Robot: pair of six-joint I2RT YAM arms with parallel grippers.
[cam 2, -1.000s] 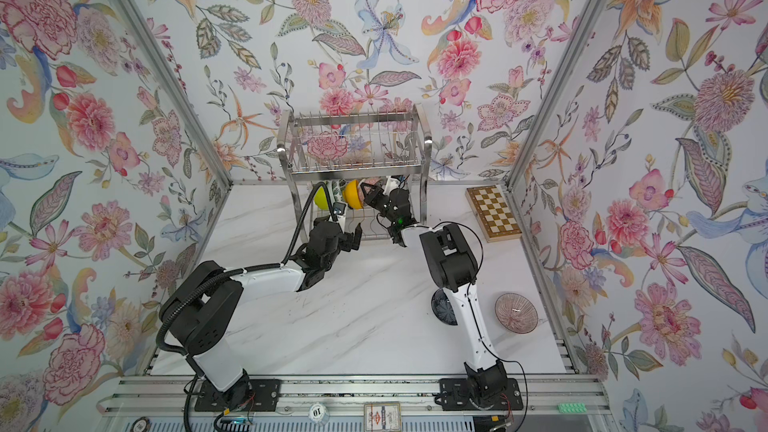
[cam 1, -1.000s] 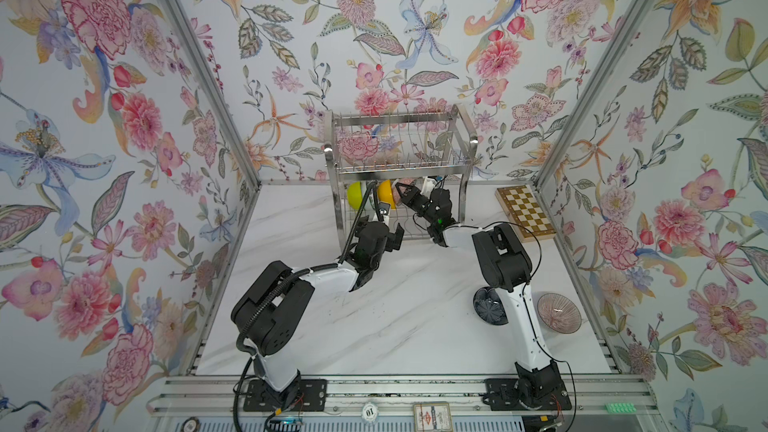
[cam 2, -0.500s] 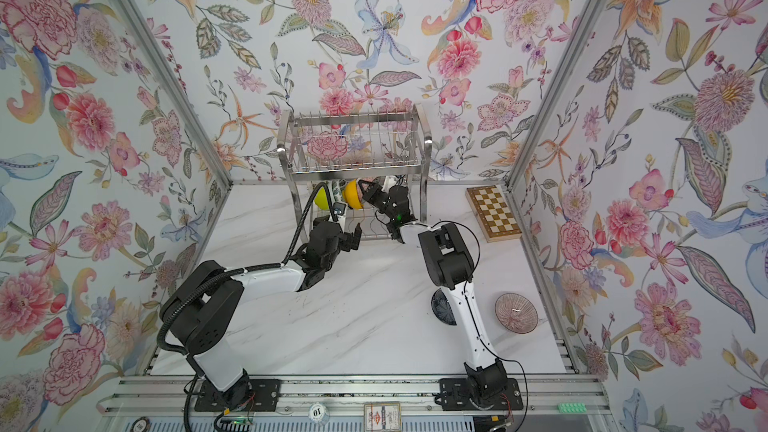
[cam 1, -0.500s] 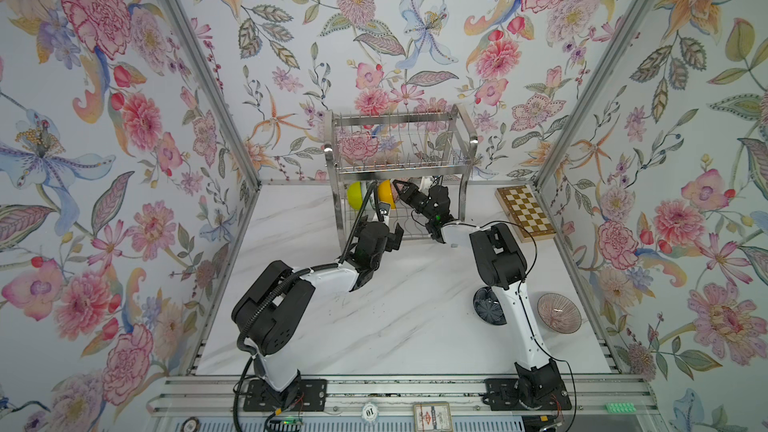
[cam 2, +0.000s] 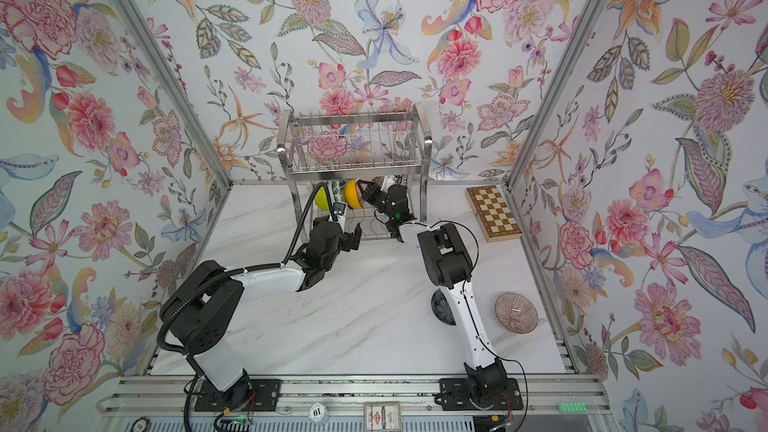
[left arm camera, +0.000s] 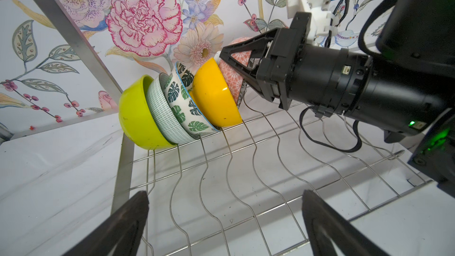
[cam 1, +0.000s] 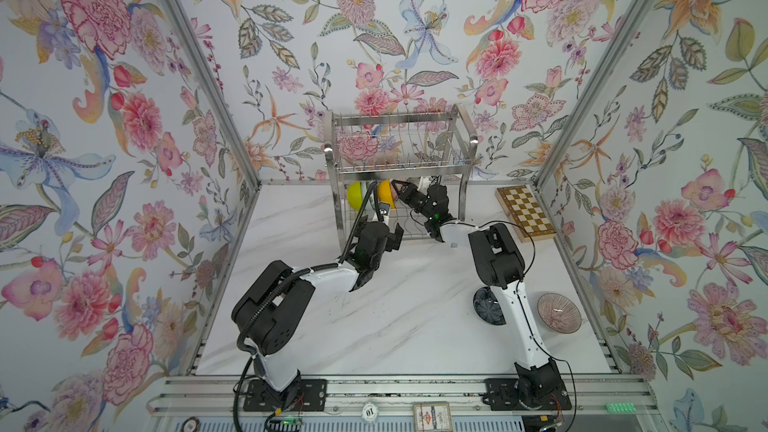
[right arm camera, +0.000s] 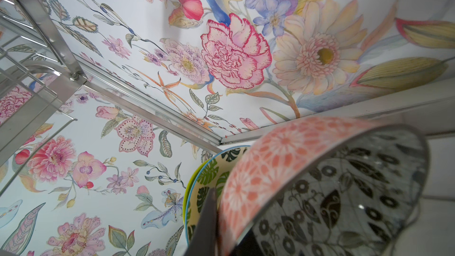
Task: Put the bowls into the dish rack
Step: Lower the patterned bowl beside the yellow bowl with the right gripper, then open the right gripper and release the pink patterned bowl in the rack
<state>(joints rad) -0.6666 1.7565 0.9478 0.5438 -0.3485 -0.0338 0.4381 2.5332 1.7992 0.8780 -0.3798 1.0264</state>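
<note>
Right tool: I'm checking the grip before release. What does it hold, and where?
The pink-patterned bowl, pinched at its rim; the right tool is shut on it.

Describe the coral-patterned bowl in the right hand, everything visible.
The coral-patterned bowl is round, glossy and ceramic-looking, with a coral-and-white flower pattern outside and black-and-white floral inside. It stands on edge over the lower tier of the dish rack, last in the row, close against the orange-yellow bowl. The right hand is shut on its rim.

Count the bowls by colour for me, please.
lime-yellow bowl: 1
aqua dashed bowl: 1
green-leaf bowl: 1
orange-yellow bowl: 1
coral patterned bowl: 1
dark navy bowl: 1
pink lined bowl: 1
Total: 7
</note>
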